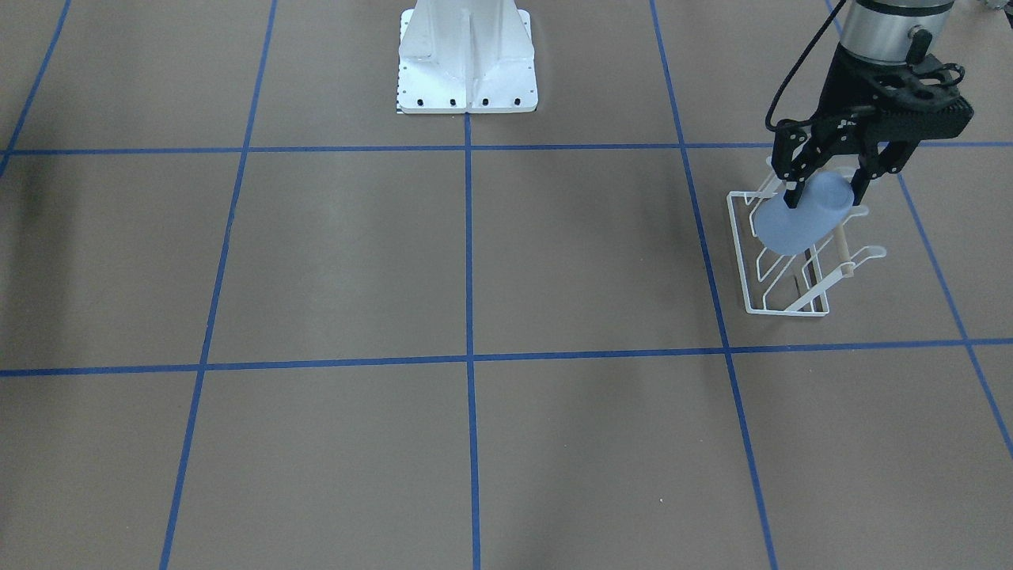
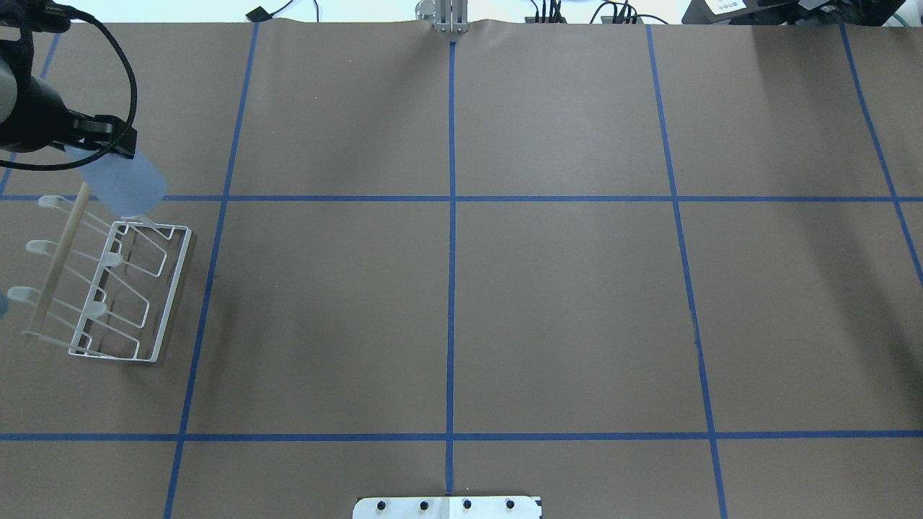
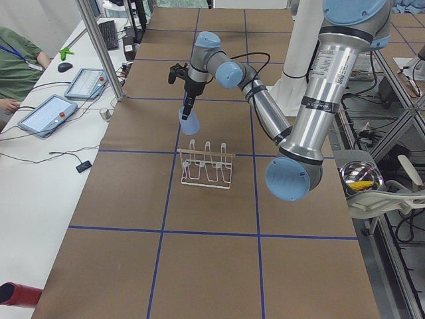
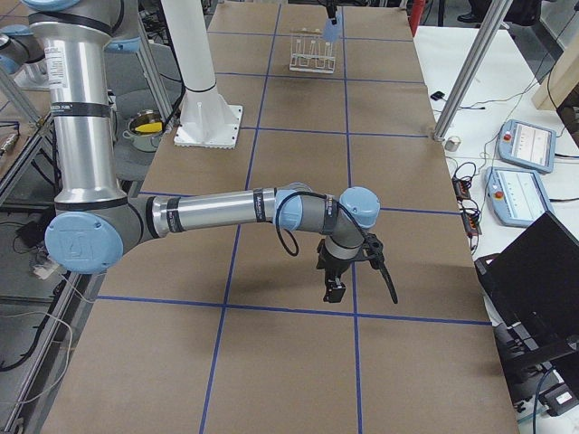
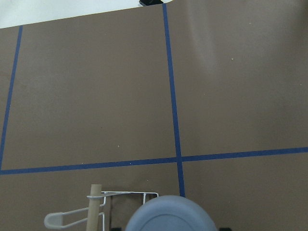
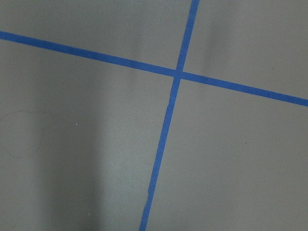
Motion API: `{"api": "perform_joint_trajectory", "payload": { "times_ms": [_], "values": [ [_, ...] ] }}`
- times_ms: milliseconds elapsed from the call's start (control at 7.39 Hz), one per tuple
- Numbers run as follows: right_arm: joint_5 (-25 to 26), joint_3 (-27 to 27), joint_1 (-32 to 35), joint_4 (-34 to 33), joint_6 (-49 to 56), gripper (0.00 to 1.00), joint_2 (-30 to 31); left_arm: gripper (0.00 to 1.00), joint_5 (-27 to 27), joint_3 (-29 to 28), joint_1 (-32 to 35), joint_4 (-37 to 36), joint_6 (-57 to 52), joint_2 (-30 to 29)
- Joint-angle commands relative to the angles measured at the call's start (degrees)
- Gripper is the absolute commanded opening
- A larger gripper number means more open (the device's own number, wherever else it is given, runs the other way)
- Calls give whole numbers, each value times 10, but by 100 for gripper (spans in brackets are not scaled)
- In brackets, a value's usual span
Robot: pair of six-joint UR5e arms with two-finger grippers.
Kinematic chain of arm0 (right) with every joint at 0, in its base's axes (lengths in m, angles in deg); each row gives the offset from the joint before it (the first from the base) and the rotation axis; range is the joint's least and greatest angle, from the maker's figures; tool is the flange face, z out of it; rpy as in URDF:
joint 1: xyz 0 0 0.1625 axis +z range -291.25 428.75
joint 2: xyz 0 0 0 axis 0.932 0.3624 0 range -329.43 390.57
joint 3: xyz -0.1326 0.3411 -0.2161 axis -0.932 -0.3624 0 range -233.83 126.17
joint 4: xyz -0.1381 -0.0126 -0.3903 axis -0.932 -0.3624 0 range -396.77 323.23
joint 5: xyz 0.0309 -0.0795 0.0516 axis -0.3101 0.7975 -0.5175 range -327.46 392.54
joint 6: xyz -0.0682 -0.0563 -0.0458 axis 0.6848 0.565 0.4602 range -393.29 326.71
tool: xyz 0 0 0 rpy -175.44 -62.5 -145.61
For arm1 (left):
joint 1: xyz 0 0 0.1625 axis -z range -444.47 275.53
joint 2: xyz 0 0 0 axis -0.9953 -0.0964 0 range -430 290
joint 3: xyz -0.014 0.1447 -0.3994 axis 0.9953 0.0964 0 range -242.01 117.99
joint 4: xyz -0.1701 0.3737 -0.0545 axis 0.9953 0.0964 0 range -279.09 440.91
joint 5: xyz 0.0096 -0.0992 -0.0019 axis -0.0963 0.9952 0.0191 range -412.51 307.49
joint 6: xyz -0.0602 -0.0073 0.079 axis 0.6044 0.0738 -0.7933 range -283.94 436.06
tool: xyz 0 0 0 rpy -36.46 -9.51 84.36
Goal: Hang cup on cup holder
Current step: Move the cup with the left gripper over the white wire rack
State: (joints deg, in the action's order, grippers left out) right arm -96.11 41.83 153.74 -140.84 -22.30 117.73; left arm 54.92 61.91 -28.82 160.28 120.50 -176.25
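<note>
My left gripper is shut on the pale blue cup and holds it tilted, just above the far end of the white wire cup holder. In the overhead view the cup hangs over the rack's end by its wooden rod, under the gripper. The left wrist view shows the cup's base and a rack peg. I cannot tell whether the cup touches a peg. My right gripper hovers low over bare table far from the rack; I cannot tell whether it is open.
The white robot base plate stands at the table's edge. Blue tape lines grid the brown table. Tablets and a metal post stand along the operators' side. A metal bowl sits behind the robot.
</note>
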Motion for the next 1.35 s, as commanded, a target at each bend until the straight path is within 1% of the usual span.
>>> {"api": "perform_joint_trajectory", "payload": {
  "times_ms": [0,812,947,1218],
  "values": [
    [-3,-1,2,0,0,100,-1,0,1,-42,2,30,-16,2],
    [0,2,2,1,2,100,-7,0,4,-33,1,32,-15,32],
    [1,2,2,1,2,100,-6,0,28,-38,1,32,-15,32],
    [1,3,3,1,2,100,-7,0,32,-39,-1,32,-10,32]
  ]
}}
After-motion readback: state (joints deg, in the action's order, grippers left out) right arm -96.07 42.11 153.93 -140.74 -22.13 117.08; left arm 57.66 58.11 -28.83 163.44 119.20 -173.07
